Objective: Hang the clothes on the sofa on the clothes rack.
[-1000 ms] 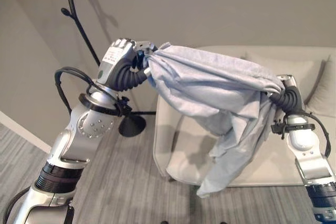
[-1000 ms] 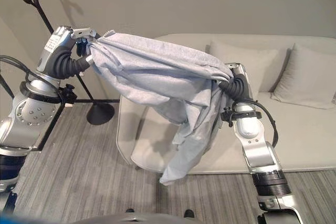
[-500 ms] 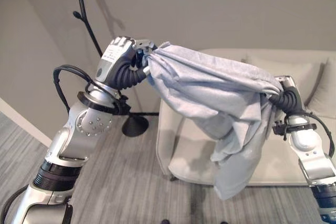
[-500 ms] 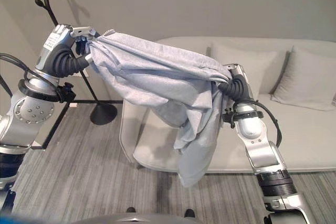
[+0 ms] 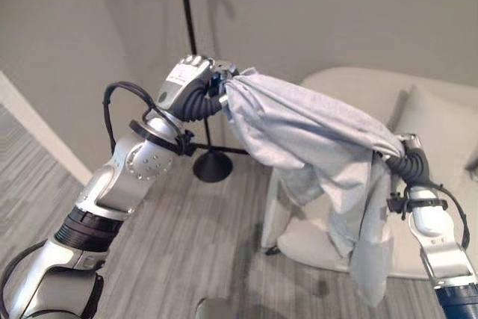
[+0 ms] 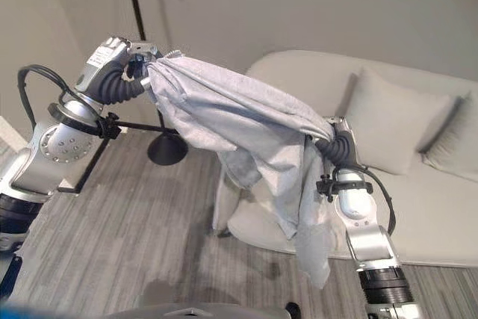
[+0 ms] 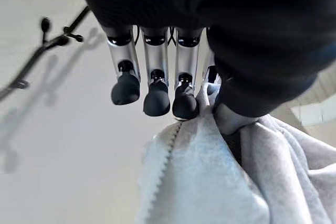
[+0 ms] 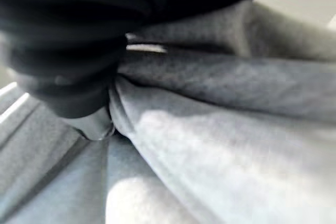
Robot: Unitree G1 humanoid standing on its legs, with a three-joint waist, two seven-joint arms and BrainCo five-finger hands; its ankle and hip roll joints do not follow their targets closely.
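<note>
**Cloth carried toward the rack**

Since the earlier frames the camera had swung left, so the rack (image 5: 187, 28) pole stood nearer the middle of the view and the sofa (image 6: 418, 177) lay further right; the cloth's hanging tail had swung right and now drooped by the right arm.

The cloth (image 5: 314, 140) was stretched in the air between both hands, its long axis running from the left hand (image 5: 196, 84), high and near the rack pole, down to the right hand (image 6: 337, 143) over the sofa's front edge. The left fingers (image 7: 152, 93) were curled, pinching a hem against the thumb. The right hand was buried in bunched cloth, its fingers clenched. The rack's round base (image 5: 212, 166) stood on the floor (image 5: 179, 244) behind the left arm, with open floor between it and the sofa's end.
</note>
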